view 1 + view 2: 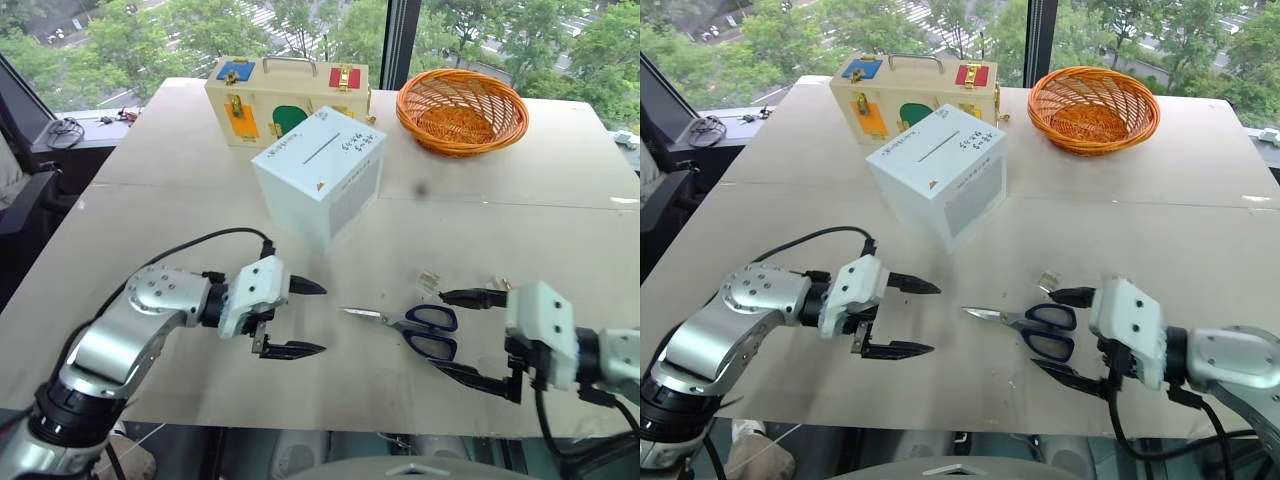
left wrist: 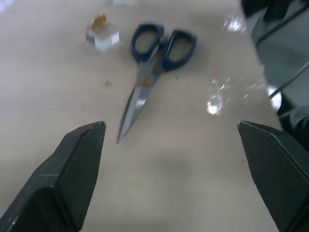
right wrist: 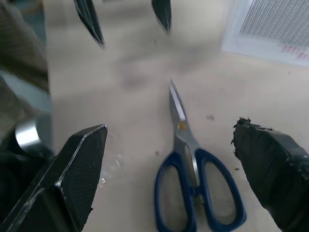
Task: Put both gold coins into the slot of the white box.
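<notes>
- Head views: the white box point(image 1: 318, 176) stood far on the table point(image 1: 520, 210), in the middle, with the slot point(image 1: 320, 149) on its top. Behind it was a wooden case point(image 1: 285, 100), and to the right a basket point(image 1: 461, 110).
- The scissors point(image 1: 412, 326) lay closed on the near part of the table, between the two grippers, blades pointing left.
- The left gripper point(image 1: 306, 318) was over the near left of the table, fingers wide apart and empty, pointing right toward the scissors.
- The right gripper point(image 1: 466, 335) was at the near right, fingers also wide apart and empty, one on each side of the blue handles.
- Left wrist view: one gold coin point(image 2: 98, 21) sat on a clear holder point(image 2: 103, 36), just beside the scissors handles. The second coin I could not find.
- Right wrist view: the scissors lay between the spread fingers point(image 3: 72, 179), not touched; a corner of the box was beyond.
</notes>
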